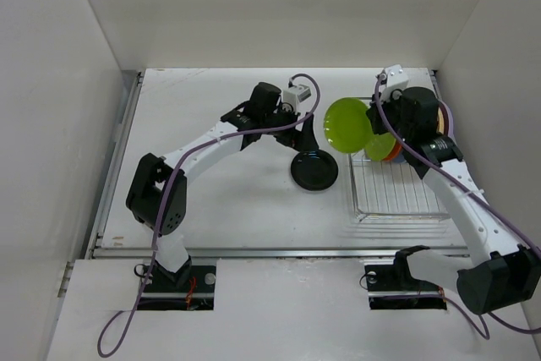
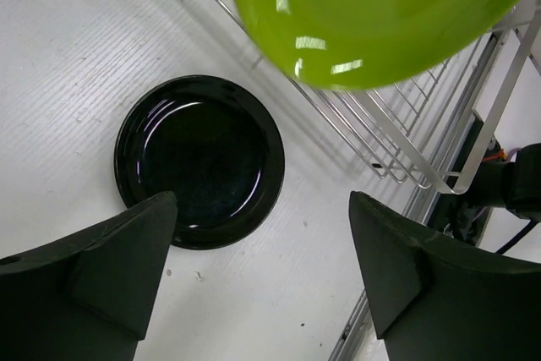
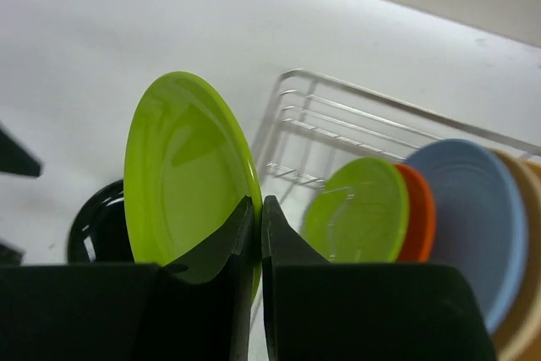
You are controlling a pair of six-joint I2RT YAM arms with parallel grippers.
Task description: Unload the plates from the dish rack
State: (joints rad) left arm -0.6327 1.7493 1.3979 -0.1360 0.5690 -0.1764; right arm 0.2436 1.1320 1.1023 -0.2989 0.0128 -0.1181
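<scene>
Now pinching large lime green plate [image 1: 348,124] upright in right gripper [image 3: 258,234] left of dish rack [image 1: 397,200], with left gripper [image 2: 260,209] spread above black plate [image 2: 203,158].

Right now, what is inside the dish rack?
On edge in the rack: small green plate, orange plate, blue plate, tan plate. Each covers most of the next; anything behind the tan plate is hidden. The large green plate is outside, in the right claw.
</scene>
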